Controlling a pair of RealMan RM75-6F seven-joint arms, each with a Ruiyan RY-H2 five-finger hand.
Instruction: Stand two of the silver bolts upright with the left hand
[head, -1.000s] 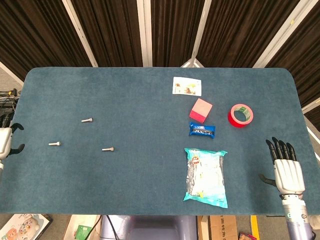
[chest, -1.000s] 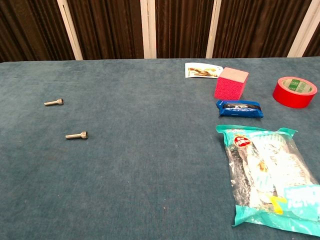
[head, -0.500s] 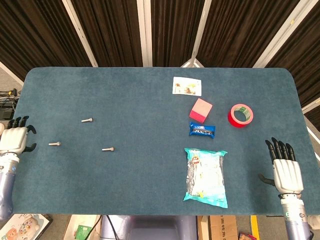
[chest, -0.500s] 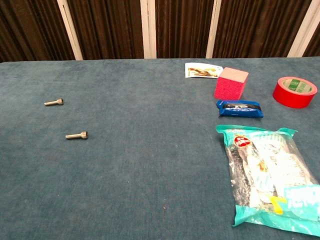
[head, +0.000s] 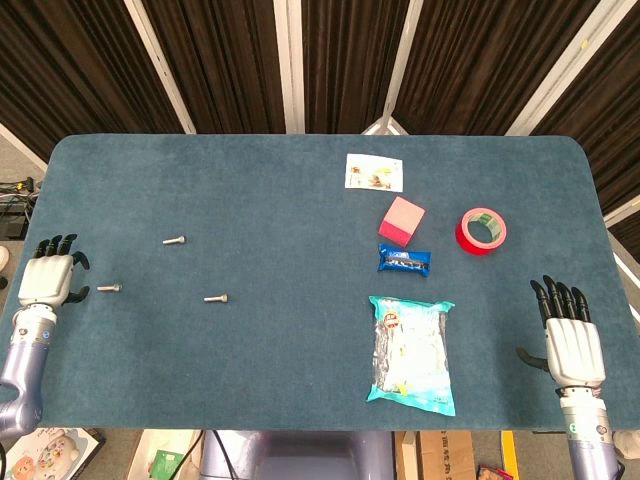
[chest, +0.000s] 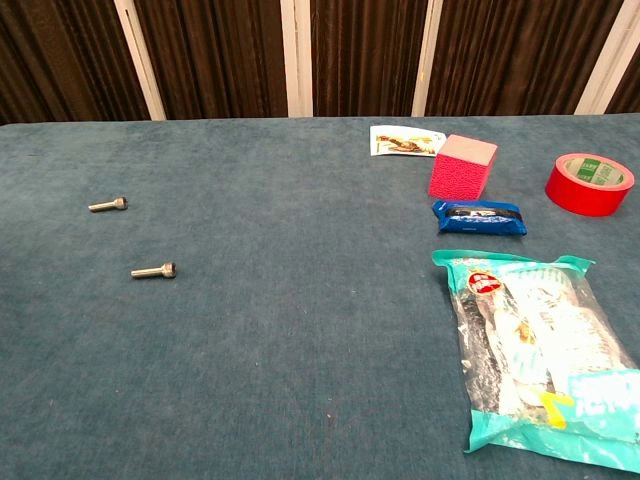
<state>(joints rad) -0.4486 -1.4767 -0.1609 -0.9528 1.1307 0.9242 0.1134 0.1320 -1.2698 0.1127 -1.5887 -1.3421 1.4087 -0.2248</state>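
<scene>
Three silver bolts lie on their sides on the left part of the blue counter (head: 250, 200); none is upright. The bolts lie apart from one another. The left bolt (head: 109, 288) lies just beside the left hand (head: 46, 278), close to its fingers (head: 78, 262) but not touching as far as the head view shows. The near bolt (head: 215, 298) lies to the right of it.

The left hand rests at the left edge of the counter, fingers partly curled, holding nothing. The right hand (head: 572, 338) is at the near right corner, palm down, fingers straight and apart, also holding nothing. Neither hand shows in the chest view.

On the right side are a white card (head: 374, 172) at the far end, a pink block (head: 402, 220), a blue packet (head: 404, 262) just near of it, a red tape roll (head: 481, 231) to the right, and a teal bag (head: 411, 353) nearest.
</scene>
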